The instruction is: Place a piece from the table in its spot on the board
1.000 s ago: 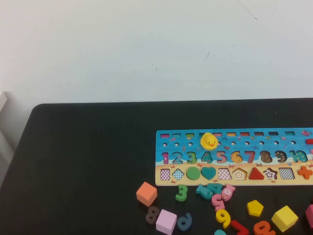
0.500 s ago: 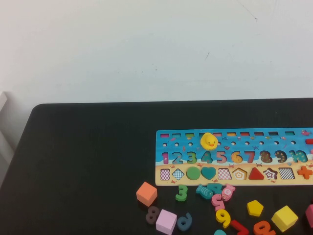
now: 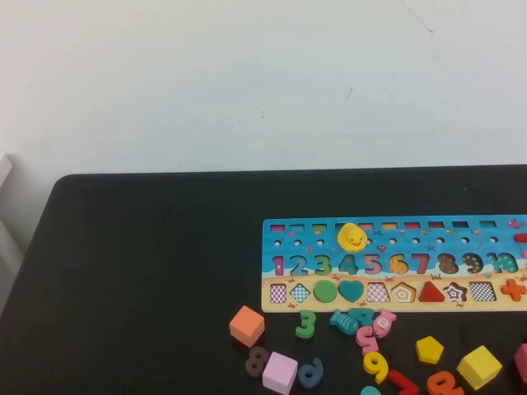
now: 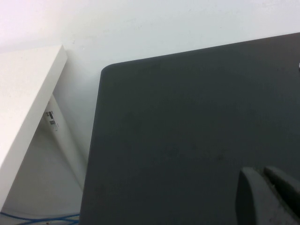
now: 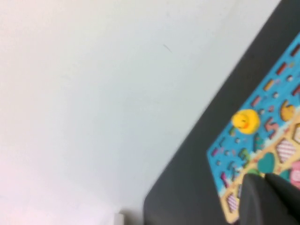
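Note:
The piece, a small flat yellow pentagon [image 3: 429,350], lies on the black table [image 3: 148,271] in front of the board [image 3: 395,247]. The board's tan strip has an open pentagon slot [image 3: 403,293]. Neither gripper shows in the high view. In the left wrist view my left gripper [image 4: 259,171] is shut and empty over bare table [image 4: 187,117] near its corner. In the right wrist view my right gripper [image 5: 263,177] is shut and empty, with the board's [image 5: 276,79] left end beyond it. The pentagon does not show in either wrist view.
A yellow rubber duck [image 3: 352,237] sits on the board's blue part. Loose pieces lie in front of the board: an orange cube [image 3: 246,325], a pink cube [image 3: 280,372], a yellow cube [image 3: 479,366] and several numbers. A white shelf [image 4: 23,103] stands beside the table's left edge.

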{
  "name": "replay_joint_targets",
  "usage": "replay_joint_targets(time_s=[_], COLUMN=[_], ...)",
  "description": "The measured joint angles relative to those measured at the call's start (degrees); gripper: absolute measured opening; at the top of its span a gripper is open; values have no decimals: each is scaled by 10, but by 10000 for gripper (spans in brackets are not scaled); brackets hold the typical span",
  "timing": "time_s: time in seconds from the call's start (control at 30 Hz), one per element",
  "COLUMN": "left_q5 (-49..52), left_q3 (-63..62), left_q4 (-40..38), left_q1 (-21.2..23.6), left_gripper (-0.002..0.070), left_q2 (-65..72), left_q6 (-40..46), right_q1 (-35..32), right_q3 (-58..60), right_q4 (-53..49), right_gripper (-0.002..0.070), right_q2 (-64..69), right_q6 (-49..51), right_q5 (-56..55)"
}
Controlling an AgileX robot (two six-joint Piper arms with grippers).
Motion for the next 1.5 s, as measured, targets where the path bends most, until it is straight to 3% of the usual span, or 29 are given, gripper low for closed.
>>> replay_joint_targets(time_s=[0.27, 0.6, 0.87, 1.0, 1.17, 1.37, 1.5], left_q5=[0, 0, 0, 0, 0, 0, 0], left_q3=[0, 0, 0, 0, 0, 0, 0], left_q4=[0, 0, 0, 0, 0, 0, 0], left_q1=[0, 0, 0, 0, 0, 0, 0], left_gripper=[-1, -1, -1, -1, -1, -1, -1], left_q2=[0, 0, 0, 0, 0, 0, 0], left_q6=[0, 0, 0, 0, 0, 0, 0], right_q1=[0, 0, 0, 0, 8, 101, 180], right_q3=[0, -50, -225, -339, -436, -518, -565], right_q4=[27, 8, -148, -170, -174, -232, -340], right_gripper=[19, 19, 19, 19, 19, 19, 19], right_q2=[0, 19, 215, 360, 500, 635, 720], right_q6=[-56, -308, -447, -591, -702, -753, -709], right_q5=[-9, 6, 148, 268, 375, 411, 389])
